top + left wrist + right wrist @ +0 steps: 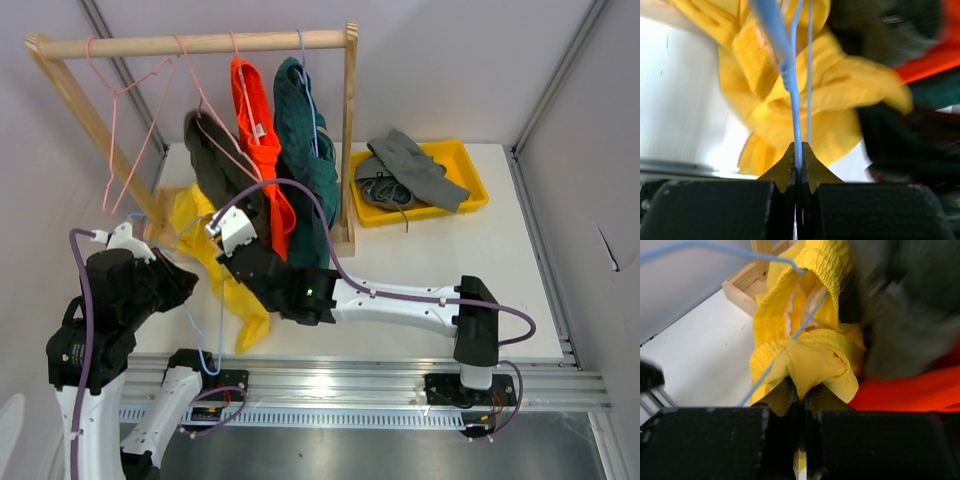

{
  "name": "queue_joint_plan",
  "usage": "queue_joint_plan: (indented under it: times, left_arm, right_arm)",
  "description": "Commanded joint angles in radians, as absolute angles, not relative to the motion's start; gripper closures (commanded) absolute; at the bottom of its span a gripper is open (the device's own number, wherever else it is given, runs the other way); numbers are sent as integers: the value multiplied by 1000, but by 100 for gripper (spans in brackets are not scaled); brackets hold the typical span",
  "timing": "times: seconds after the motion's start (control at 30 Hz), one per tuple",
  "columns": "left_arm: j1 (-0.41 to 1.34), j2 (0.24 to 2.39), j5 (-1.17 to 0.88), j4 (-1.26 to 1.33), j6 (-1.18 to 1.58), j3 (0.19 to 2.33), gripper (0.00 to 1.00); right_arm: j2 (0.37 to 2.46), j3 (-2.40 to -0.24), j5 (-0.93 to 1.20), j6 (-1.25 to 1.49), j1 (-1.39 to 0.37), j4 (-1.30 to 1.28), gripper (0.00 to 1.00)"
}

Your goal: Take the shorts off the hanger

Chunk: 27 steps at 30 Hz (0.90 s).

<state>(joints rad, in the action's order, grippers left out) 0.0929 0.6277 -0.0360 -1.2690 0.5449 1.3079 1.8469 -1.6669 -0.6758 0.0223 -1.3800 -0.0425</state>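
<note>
Grey shorts (410,170) lie at two o'clock; the left hand (799,156) clamps the hanger (790,80), the right hand (799,392) clamps the yellow shorts (807,365); the olive shorts (212,150), orange shorts (256,125) and teal shorts (300,130) remain hung.

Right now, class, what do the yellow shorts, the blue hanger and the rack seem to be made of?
Yellow shorts: soft, matt cloth; it folds, bunches and has a gathered waistband.
Blue hanger: thin wire, probably coated or painted metal; it is slim, evenly coloured and smoothly bent.
Rack: pale bare wood, apparently unpainted; it has a light tan tone, a round bar and straight posts.
</note>
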Motion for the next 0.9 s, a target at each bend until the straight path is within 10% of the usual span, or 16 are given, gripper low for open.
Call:
queue_joint_plan:
  times: [0.0,0.4,0.87]
  left_arm:
    - [113,591,-58,-1382,568,1284,100]
    - [114,655,-350,-1467,592,1581,100]
    - [114,775,90,-1207,580,1704,100]
  right_arm:
    - [1861,-1799,-638,-20,-1344,11,100]
    - [1882,-1645,-560,110,-1267,29,100]
    - [1286,-1273,-894,62,-1577,-49,100]
